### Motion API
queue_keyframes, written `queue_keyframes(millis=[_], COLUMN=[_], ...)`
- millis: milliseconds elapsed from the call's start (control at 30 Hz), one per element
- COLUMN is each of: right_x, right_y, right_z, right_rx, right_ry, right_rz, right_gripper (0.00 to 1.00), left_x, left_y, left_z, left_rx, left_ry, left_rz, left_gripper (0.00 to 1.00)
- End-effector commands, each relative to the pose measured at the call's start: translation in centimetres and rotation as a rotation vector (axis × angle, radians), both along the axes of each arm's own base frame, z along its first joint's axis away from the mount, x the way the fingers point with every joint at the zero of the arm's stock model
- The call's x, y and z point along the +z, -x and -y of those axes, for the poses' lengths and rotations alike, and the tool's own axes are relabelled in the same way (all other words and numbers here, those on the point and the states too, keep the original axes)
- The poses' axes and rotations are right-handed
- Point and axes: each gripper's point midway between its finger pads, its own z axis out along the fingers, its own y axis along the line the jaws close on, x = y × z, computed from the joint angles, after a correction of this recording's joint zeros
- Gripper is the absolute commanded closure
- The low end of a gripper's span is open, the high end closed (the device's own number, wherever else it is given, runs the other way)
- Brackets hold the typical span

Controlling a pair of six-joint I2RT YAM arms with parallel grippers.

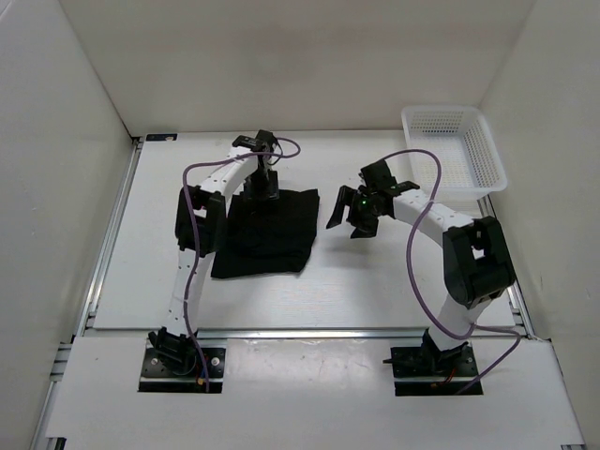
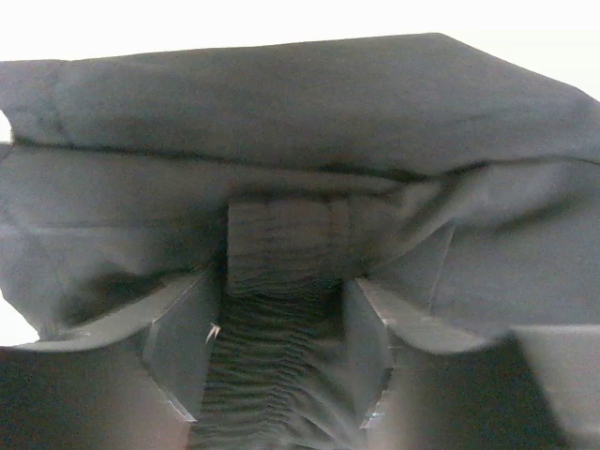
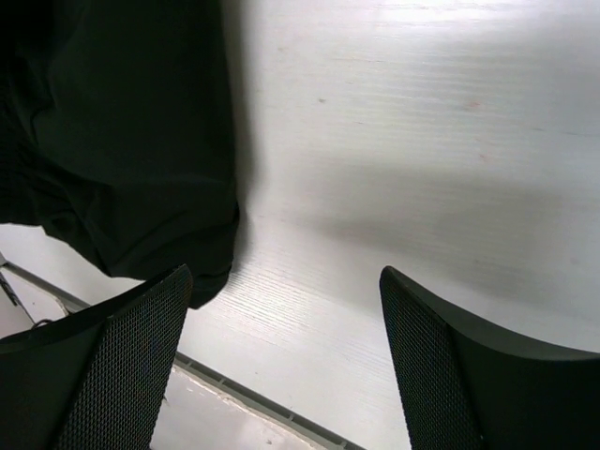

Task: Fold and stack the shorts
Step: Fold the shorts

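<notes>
The black shorts (image 1: 272, 234) lie folded into a rough square on the white table, left of centre. My left gripper (image 1: 265, 190) points down onto their far edge. In the left wrist view dark fabric (image 2: 300, 103) fills the frame. The gathered waistband (image 2: 281, 356) lies in the gap of my left gripper (image 2: 281, 309), and its fingers stand apart on either side. My right gripper (image 1: 352, 220) hovers to the right of the shorts, open and holding nothing. In the right wrist view my right gripper (image 3: 284, 273) is over bare table, with the shorts' corner (image 3: 112, 122) at upper left.
A white mesh basket (image 1: 455, 150) stands at the back right corner of the table. White walls close in the table on three sides. A metal rail (image 1: 300, 333) runs along the near edge, just beyond both arm bases.
</notes>
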Motion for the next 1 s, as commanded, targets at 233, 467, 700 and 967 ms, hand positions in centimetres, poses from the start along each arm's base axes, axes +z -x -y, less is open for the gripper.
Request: queue_keyframes(millis=[233,467,700,967], right_x=[1.7,1.4,1.7,1.7], right_y=[0.0,0.2,0.5,0.9], right_z=[1.4,1.5,1.6,1.5], right_rx=[-0.010,-0.010,-0.003,0.012], right_ry=[-0.019,-0.016,-0.016,-0.006], right_rz=[0.044,0.036,0.047,0.055], right_gripper=[0.16,0.16,0.16,0.14], left_x=[6.2,8.7,12.1,7.9], left_y=[-0.8,0.8,1.2,2.9], left_z=[0.1,-1.7,-4.7,-9.8], left_rx=[0.040,0.075,0.134,0.209], left_ry=[0.052,0.067,0.076,0.027], left_rz=[0.121,0.127,0.166,0.035], left_gripper=[0.87,0.90,0.90,0.90])
